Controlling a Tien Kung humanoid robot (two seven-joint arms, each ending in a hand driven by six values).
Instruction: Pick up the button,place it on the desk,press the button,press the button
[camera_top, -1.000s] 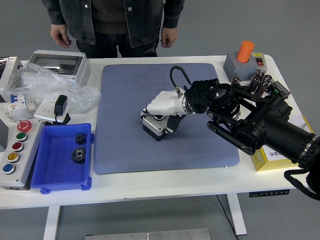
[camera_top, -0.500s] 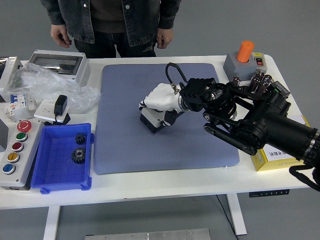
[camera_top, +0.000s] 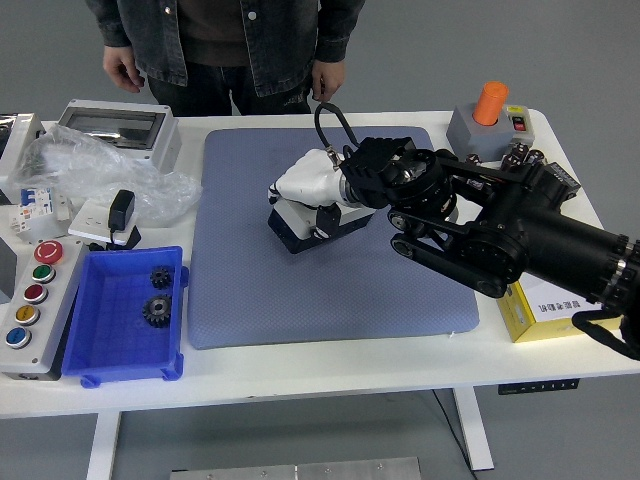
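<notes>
My right hand is white and sits at the end of the black right arm. It is over the middle of the blue mat, slightly toward the far side. Its fingers are curled over a small button box with a pale top and dark base. The hand hides the box's top, and I cannot tell whether the box rests on the mat or hangs just above it. A grey box with an orange button stands at the far right corner. My left arm is out of view.
A grey panel with several coloured buttons lies at the left edge. Beside it is a blue bin holding two gears. A plastic bag, an enclosure and a charger sit far left. A yellow box lies right. A person stands opposite, hands hanging.
My right hand has moved left and toward the far side of the mat, and the small box has moved with it. The person has barely shifted.
</notes>
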